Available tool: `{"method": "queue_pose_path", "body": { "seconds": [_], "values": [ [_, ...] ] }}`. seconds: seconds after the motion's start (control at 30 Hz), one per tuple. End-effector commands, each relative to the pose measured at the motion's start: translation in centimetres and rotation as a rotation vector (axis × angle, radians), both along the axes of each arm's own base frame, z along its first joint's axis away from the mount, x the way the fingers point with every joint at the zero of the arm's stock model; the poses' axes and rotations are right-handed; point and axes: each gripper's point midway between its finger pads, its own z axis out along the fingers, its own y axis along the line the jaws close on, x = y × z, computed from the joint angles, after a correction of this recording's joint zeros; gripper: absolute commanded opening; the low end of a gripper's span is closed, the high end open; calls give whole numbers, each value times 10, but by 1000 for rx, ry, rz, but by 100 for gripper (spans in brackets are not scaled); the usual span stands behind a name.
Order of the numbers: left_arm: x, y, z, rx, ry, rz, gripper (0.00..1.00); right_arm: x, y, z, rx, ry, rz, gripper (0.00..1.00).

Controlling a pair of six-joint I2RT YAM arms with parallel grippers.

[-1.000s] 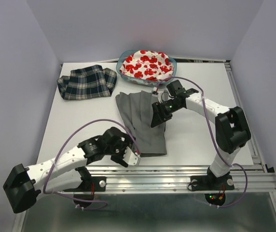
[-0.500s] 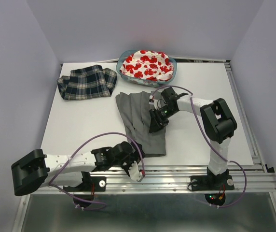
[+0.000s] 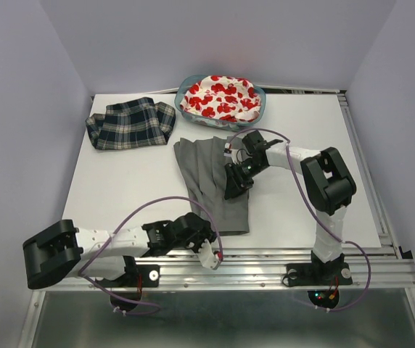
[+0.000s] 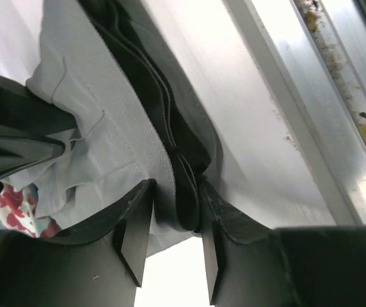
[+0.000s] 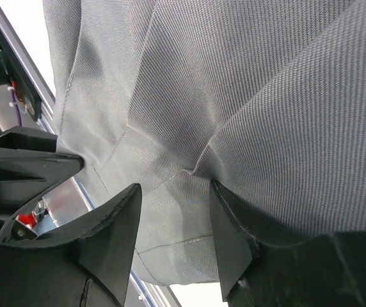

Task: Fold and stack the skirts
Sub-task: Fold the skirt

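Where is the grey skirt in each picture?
Top view: the grey skirt lies mid-table, reaching the near edge.
Left wrist: the grey skirt runs from the top left down between the fingers.
Right wrist: the grey skirt fills nearly the whole picture.
Shared landmark: the metal rail along the table's near edge.

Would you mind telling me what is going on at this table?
Two robot arms are working on the grey skirt spread in the middle of the table. The left gripper has its jaws on the skirt's near hem, and the right gripper has its fingers apart on the cloth further up. The plaid skirt lies at the far left, and the red-print skirt sits in the teal basket at the far edge.
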Motion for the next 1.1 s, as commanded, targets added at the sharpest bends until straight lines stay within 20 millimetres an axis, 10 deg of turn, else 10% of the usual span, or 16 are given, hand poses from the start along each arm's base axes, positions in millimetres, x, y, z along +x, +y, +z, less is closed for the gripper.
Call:
{"method": "queue_pose_path", "body": {
  "seconds": [0.0, 0.33, 0.73, 1.07],
  "values": [
    [11, -19, 32, -128, -26, 55, 42, -2, -6, -20, -54, -23, 11, 53],
    [-1, -25, 56, -205, 92, 90, 0, 4, -3, -2, -38, -59, 7, 54],
    [-50, -14, 85, -305, 268, -43, 0, 109, 33, 140, 294, -257, -102, 63],
    [-57, -20, 124, -412, 404, 44, 0, 81, 82, 70, 336, -115, -50, 58]
  ]
}}
